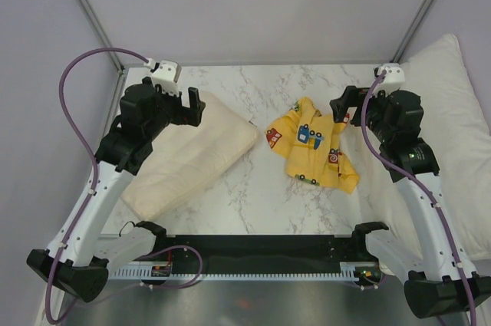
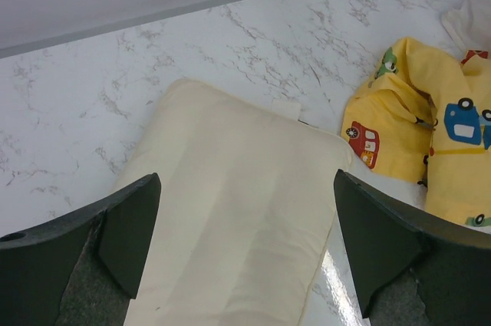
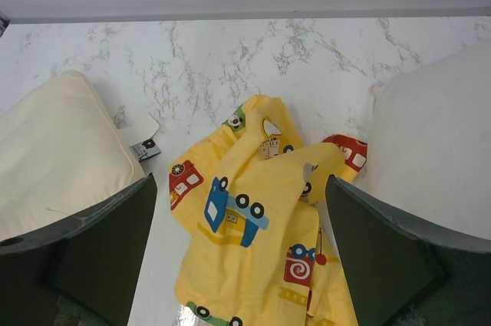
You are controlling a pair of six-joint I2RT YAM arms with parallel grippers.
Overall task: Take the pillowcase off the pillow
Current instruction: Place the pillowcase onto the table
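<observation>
The plain cream pillow lies bare on the left half of the marble table, free of its cover. The yellow pillowcase, printed with cars and buses, lies crumpled right of centre, apart from the pillow. My left gripper hovers open over the pillow's far end; in the left wrist view the pillow fills the space under the left gripper, with the pillowcase to the right. My right gripper is open above the pillowcase's far right edge. In the right wrist view the right gripper holds nothing above the pillowcase.
A large bright white pillow leans along the table's right edge, close behind the right arm, and shows in the right wrist view as the white pillow. A small label sticks out of the cream pillow's corner. Grey walls close off the back.
</observation>
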